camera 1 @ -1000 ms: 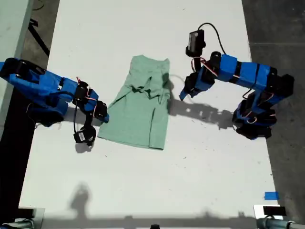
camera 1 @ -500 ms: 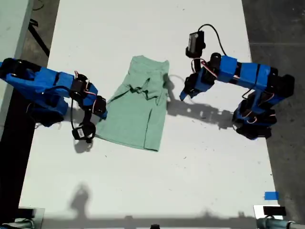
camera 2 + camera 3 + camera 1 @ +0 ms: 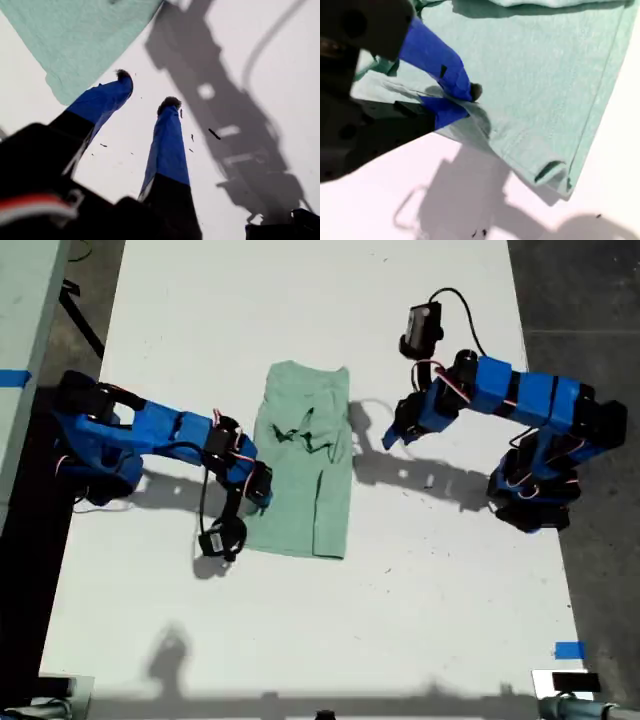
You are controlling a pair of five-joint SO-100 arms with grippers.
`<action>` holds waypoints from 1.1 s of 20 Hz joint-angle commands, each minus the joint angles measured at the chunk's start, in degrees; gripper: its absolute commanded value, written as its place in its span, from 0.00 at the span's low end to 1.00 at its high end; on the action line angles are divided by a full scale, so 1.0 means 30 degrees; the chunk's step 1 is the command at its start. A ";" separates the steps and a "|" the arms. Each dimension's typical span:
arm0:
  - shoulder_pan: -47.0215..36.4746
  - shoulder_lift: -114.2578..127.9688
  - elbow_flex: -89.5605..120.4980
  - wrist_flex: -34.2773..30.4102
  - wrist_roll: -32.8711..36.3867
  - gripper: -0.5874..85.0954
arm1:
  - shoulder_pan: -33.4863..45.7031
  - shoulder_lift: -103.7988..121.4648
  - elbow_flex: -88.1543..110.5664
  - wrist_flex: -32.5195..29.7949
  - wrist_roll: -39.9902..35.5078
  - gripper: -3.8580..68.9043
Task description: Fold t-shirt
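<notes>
T-shirt (image 3: pixel 303 472) lies centre of the exterior view on the white worktop (image 3: pixel 300 310), already narrowed into a long strip, with a bunched ridge of wrinkles across its upper half.

My second claw (image 3: pixel 462 102) is at the strip's lower edge on the exterior view's left. Its wrist view shows the blue fingers (image 3: pixel 437 57) pinched together on a lifted fold of the t-shirt's cloth, so: closed on the shirt edge.

My first claw (image 3: pixel 145 90) hovers over bare worktop, just off the shirt's edge on the exterior view's right. Its fingers stand moderately apart with nothing between them. A corner of the cloth is visible beyond the tips, not touching.

Risks, as judged:
- Only one side is held. Pulling that edge across may drag the whole strip sideways instead of folding it, since nothing pins the far side.
- The grip looks shallow, near the hem. Cloth could slip out mid-carry.
- The existing bunching may get trapped under the next layer and leave a lumpy fold.

Room: wide bare worktop above and below the shirt in the exterior view. A blue tape mark (image 3: pixel 569 650) sits lower right, well apart. Worktop edges on the view's left and right lie behind each arm base, so neither side has much room to pull back.
</notes>
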 commanded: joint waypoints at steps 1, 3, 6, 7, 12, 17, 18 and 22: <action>0.0439 -0.2959 -0.4834 0.1055 0.0498 0.01 | -0.0381 0.1055 -0.0088 -0.0293 0.0234 0.27; 0.0439 -0.5742 -0.7617 0.1553 0.0762 0.01 | -0.0527 0.1084 -0.0059 -0.0264 0.0293 0.27; 0.0029 -0.7793 -0.9521 0.1611 0.0762 0.03 | -0.0732 0.1143 0.0059 -0.0264 0.0498 0.27; -0.0059 -0.7822 -0.9902 0.2051 0.0908 0.13 | -0.0791 0.1172 0.0059 -0.0264 0.0557 0.27; -0.0410 -0.4512 -1.1104 0.6621 0.1846 0.34 | -0.0908 0.1406 0.0205 -0.0205 0.0762 0.26; -0.1348 0.0879 -0.9990 1.0869 0.2695 0.34 | -0.1201 0.1963 0.0264 0.0498 0.1143 0.26; -0.1260 0.1670 -0.9463 1.1455 0.2607 0.34 | -0.1465 0.2373 0.0293 0.0791 0.1406 0.26; 0.0352 0.4658 -0.6709 1.1895 0.1201 0.33 | -0.3867 0.3604 0.0293 0.1523 0.3281 0.26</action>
